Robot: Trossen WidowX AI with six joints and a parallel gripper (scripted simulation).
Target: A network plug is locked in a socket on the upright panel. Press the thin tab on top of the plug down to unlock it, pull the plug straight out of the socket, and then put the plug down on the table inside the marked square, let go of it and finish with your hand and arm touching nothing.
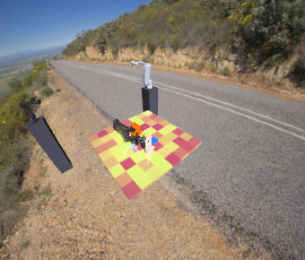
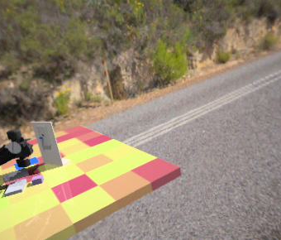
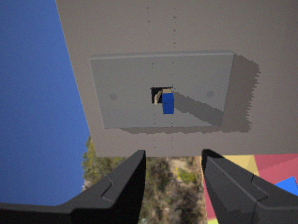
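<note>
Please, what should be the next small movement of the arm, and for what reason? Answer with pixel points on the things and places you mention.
Probably the arm should ease forward, lining up the jaws [image 2: 31, 154] with the blue plug [image 3: 168, 102]. The wrist view shows the plug at the socket of the upright panel [image 2: 49, 145] [image 3: 200, 142], beyond the fingertips, and nothing is between the parted jaws.
</note>
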